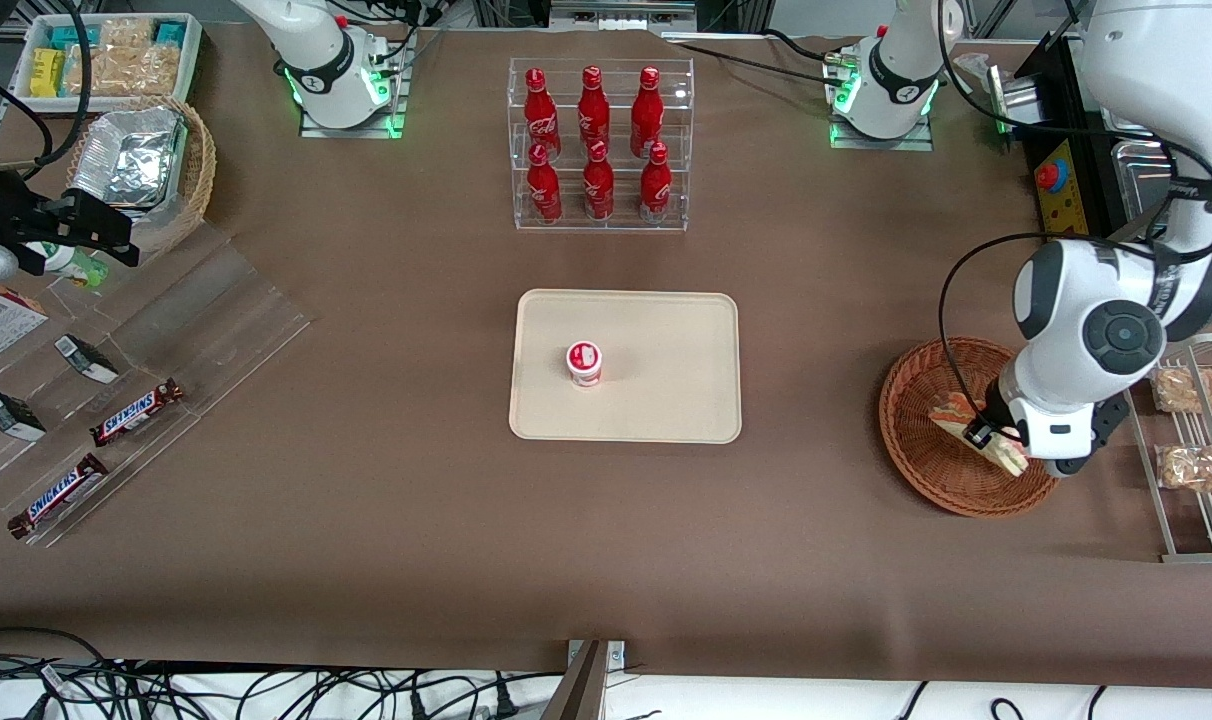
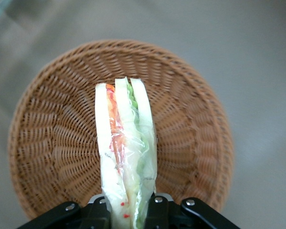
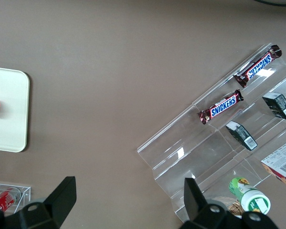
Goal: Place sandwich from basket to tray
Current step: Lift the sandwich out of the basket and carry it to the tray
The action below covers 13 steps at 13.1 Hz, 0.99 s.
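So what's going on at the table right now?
The left arm's gripper is shut on the clear-wrapped triangular sandwich with white bread and red, orange and green filling, holding it above the round reddish-brown wicker basket at the working arm's end of the table. The flat cream-beige rectangular tray in the middle of the table holds only a small white cup with a red lid; the sandwich is not there yet.

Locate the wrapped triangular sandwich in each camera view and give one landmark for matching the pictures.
Front view: the clear-wrapped triangular sandwich is over the round reddish-brown wicker basket, in the left arm's claw.
Left wrist view: the sandwich sticks out from the claw, shut on it, above the basket.
Right wrist view: not in it.
Shared landmark: the basket.
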Tool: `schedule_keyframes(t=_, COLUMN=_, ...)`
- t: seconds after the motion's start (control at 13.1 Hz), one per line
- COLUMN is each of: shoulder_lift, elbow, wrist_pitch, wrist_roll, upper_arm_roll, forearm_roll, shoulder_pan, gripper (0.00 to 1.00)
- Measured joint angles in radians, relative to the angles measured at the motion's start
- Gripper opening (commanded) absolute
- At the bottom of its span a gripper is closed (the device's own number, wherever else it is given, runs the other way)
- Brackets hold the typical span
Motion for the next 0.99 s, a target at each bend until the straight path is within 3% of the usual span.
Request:
schedule_keyframes(t=0.38, shoulder_lift=-0.010, elbow=0.171, wrist_pitch=-0.229, wrist_roll=0.127, upper_arm_roll=-0.112, forearm_roll=-0.004, shoulder_pan=-0.005, gripper=0.00)
schedule_keyframes(t=0.61, shoulder_lift=-0.016, elbow=0.255, wrist_pitch=-0.342, wrist_roll=0.185, upper_arm_roll=-0.202, forearm_roll=-0.045, shoulder_pan=-0.006, gripper=0.00)
schedule_keyframes(t=0.76, shoulder_lift=-0.028, elbow=0.286, wrist_pitch=-0.387, wrist_roll=0.217, upper_arm_roll=-0.269, forearm_roll=-0.088, shoulder_pan=-0.006, gripper=0.00)
schedule_keyframes(t=0.99, shoulder_lift=-0.037, elbow=0.293, wrist_pitch=-0.423, wrist_roll=0.221, upper_arm_roll=-0.397, forearm_roll=-0.096, shoulder_pan=-0.014, gripper=0.00)
